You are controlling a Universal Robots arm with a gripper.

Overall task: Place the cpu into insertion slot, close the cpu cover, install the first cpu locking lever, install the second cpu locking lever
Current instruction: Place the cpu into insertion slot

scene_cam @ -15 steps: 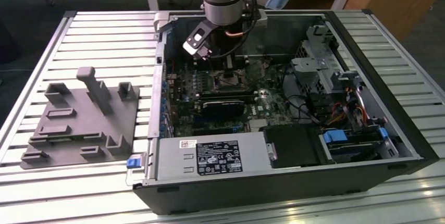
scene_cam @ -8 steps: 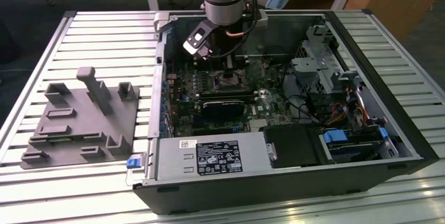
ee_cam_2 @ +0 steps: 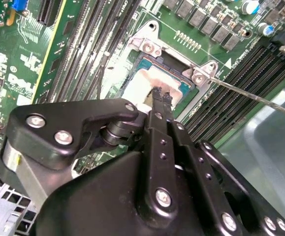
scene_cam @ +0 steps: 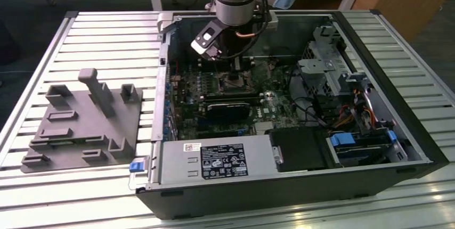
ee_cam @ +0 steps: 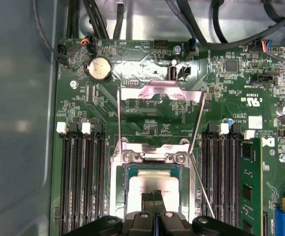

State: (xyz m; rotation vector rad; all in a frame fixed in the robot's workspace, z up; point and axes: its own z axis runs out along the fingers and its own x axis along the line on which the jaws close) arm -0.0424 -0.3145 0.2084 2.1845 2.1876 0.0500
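Observation:
The cpu (ee_cam: 149, 184) lies flat in the insertion slot (ee_cam: 128, 191) on the green motherboard, its pale silvery face up; it shows in both wrist views (ee_cam_2: 142, 81). My gripper (ee_cam: 154, 196) hangs just above the chip's near edge with its two black fingers pressed together, nothing between them (ee_cam_2: 161, 94). The cpu cover (ee_cam: 162, 92) stands open, tipped back from its hinge beyond the socket. A thin metal locking lever (ee_cam_2: 253, 97) sticks out free beside the socket. In the exterior view the gripper (scene_cam: 231, 68) reaches down into the open computer case over the socket (scene_cam: 233, 83).
Rows of black memory slots (ee_cam: 80, 182) flank the socket, and a green memory card (ee_cam: 250, 187) stands on one side. Cables (ee_cam: 98, 19) and the case wall lie beyond. A grey fixture block (scene_cam: 82, 125) sits on the slatted table at the exterior view's left.

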